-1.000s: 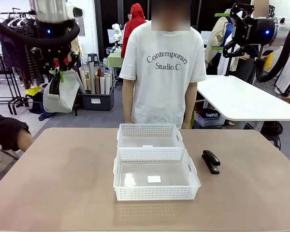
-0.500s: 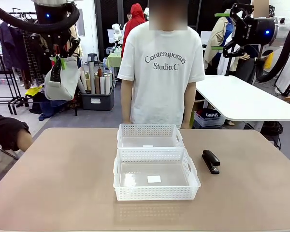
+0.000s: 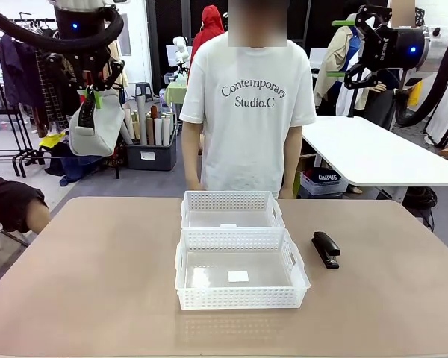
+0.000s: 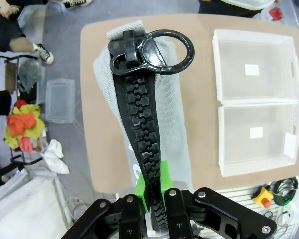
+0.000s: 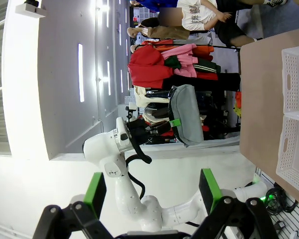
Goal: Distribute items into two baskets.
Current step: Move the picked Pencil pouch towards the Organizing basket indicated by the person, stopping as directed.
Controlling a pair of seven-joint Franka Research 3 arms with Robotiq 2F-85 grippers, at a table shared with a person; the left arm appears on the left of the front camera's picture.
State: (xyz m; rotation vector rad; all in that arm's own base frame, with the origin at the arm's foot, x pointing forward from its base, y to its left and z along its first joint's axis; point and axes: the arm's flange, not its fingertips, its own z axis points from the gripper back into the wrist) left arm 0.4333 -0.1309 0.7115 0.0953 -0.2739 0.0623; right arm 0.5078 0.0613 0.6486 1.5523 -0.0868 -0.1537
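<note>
Upper left, the left gripper, clenched on the grey fabric zip pouch, has raised it higher for delivery; right gripper gapes empty.

Grey pouch hangs mid-air, upper left; black stapler lies right of 2 touching white baskets.

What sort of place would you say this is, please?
Probably a robotics lab sharing space with a garment workshop: a white robot arm at a work table, a clothes rack hung with garments, and a crate of rolls on the floor.
</note>
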